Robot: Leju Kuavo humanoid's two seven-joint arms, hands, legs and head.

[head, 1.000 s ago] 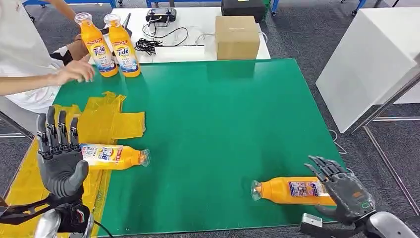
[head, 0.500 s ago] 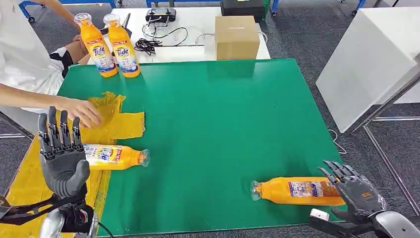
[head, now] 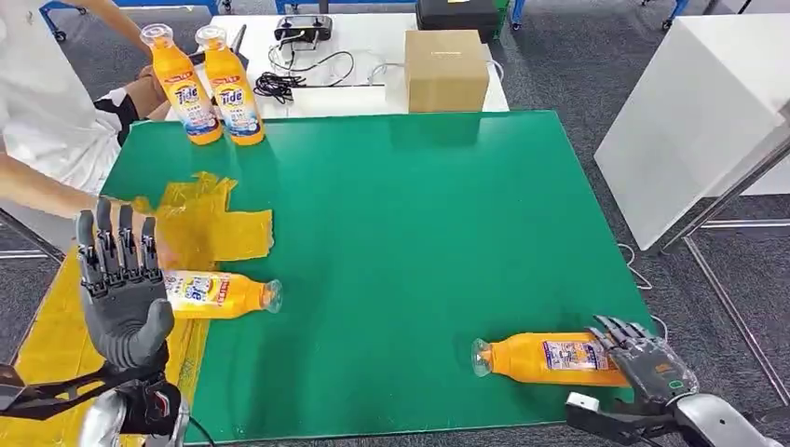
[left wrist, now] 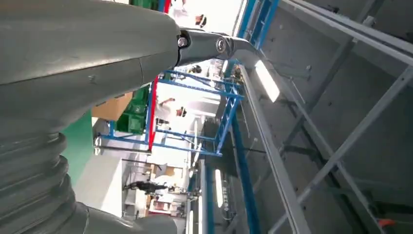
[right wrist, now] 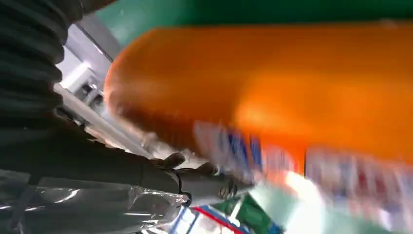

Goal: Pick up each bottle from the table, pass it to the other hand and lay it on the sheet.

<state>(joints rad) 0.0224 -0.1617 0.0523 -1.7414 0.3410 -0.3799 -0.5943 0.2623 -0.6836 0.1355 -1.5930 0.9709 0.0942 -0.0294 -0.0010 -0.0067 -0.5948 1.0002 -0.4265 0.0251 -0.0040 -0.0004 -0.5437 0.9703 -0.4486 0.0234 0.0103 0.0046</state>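
I see my right hand (head: 649, 365) has slid lower right since a second ago, fingers only partly closed around the base of the lying orange plastic bottle (head: 548, 359), so pickup remains undone, while my left hand (head: 121, 284) waits released at lower left.

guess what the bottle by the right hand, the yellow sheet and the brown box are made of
Bottle: probably opaque glossy orange plastic, though its neck end looks see-through, with a printed label.
Yellow sheet: seems a thin plastic film, crumpled and slightly shiny; a coated fabric is possible.
Brown box: likely cardboard, matte tan with flat faces and crisp edges.
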